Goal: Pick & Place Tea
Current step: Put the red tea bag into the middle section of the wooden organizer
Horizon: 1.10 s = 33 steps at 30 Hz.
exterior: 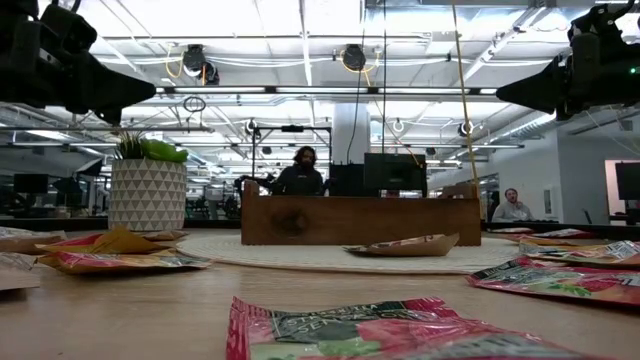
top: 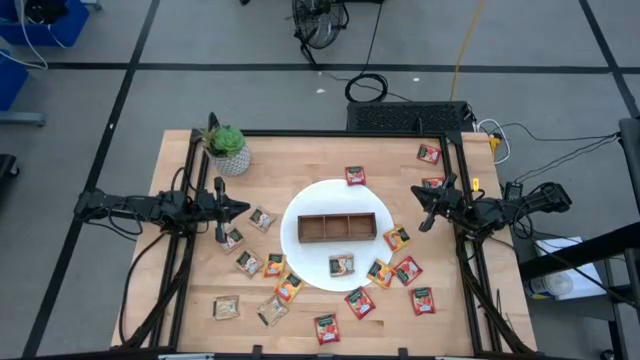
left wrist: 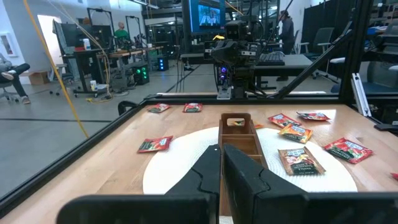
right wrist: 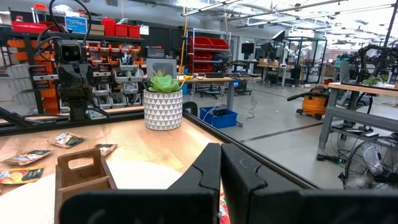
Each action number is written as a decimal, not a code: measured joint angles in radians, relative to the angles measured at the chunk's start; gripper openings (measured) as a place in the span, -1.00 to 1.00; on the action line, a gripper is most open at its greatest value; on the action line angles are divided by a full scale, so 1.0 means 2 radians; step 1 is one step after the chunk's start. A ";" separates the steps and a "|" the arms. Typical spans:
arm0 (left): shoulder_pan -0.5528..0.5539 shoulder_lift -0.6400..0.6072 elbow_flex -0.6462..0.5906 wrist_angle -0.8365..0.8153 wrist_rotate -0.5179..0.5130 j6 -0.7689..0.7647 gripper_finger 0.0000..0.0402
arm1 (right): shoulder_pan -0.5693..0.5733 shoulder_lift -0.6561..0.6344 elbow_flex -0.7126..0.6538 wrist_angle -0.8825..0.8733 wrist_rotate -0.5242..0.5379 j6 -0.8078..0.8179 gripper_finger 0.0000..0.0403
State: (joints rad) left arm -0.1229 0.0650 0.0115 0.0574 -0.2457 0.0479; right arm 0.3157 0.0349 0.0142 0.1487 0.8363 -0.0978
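I see the table with the white plate at its middle, my landmark. On the plate sits the wooden tray, its three bays bare, with one tea sachet lying just beside it on the plate. More sachets lie scattered around the plate. A potted plant stands off the plate's far left. Left gripper hangs left of the plate, fingers pressed together, holding nothing. Right gripper hangs right of the plate, likewise.
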 joint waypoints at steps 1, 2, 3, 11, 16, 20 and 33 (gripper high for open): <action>0.000 0.000 0.000 0.000 0.000 0.000 -0.89 | 0.000 0.000 0.000 0.000 0.000 0.000 -1.00; 0.000 0.000 0.000 0.000 0.000 0.000 -0.89 | 0.000 0.000 0.000 0.000 0.000 0.000 -1.00; 0.000 0.000 0.000 0.000 0.000 0.000 -0.89 | 0.000 0.000 0.000 0.000 0.000 0.000 -1.00; 0.000 0.000 0.000 0.000 0.000 0.000 -0.89 | 0.000 0.000 0.000 0.006 -0.001 0.009 -1.00; 0.000 0.000 0.000 0.000 0.000 0.000 -0.89 | 0.000 0.000 0.000 0.043 -0.002 0.143 -1.00; 0.000 0.000 0.000 0.000 0.000 0.000 -0.89 | 0.000 0.000 0.000 0.043 0.000 0.212 -1.00; 0.000 0.000 0.000 0.000 0.000 0.000 -0.89 | -0.001 0.000 0.000 0.073 0.003 0.250 -1.00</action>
State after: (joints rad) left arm -0.1226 0.0650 0.0114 0.0574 -0.2459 0.0476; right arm 0.3135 0.0347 0.0139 0.2947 0.8432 0.4025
